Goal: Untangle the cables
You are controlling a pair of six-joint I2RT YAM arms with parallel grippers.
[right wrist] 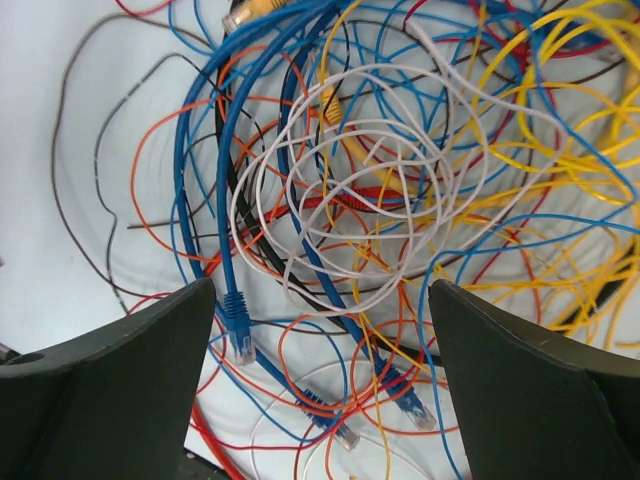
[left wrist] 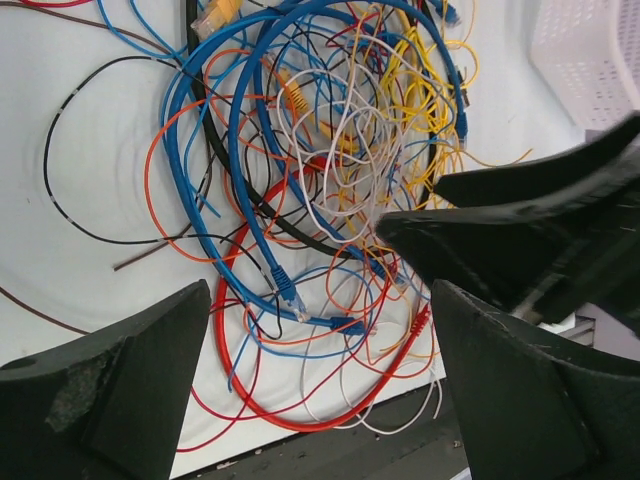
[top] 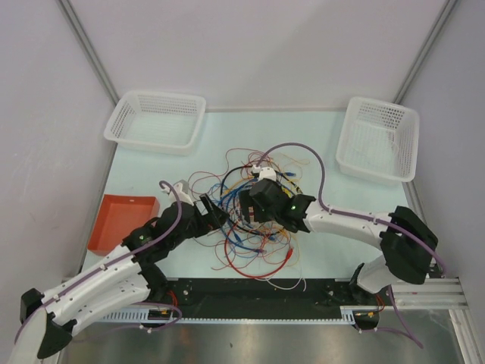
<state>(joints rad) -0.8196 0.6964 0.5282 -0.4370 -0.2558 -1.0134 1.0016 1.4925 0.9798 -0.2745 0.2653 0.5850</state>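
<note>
A tangled heap of cables (top: 254, 220) in red, blue, yellow, orange, black and white lies in the middle of the table. My left gripper (top: 221, 214) is open and empty at the heap's left side; in its wrist view (left wrist: 320, 400) a thick red cable (left wrist: 300, 415) loops between the jaws below blue plug tips (left wrist: 290, 295). My right gripper (top: 254, 201) is open and empty, hovering over the heap's centre; its wrist view (right wrist: 320, 400) shows a white coil (right wrist: 360, 200) and blue plugs (right wrist: 238, 320) below.
Two white mesh baskets stand at the back, one left (top: 157, 120) and one right (top: 379, 139). A red tray (top: 121, 221) lies at the left edge. The right gripper's black body (left wrist: 520, 230) shows in the left wrist view. The black base rail (top: 258, 296) runs along the near edge.
</note>
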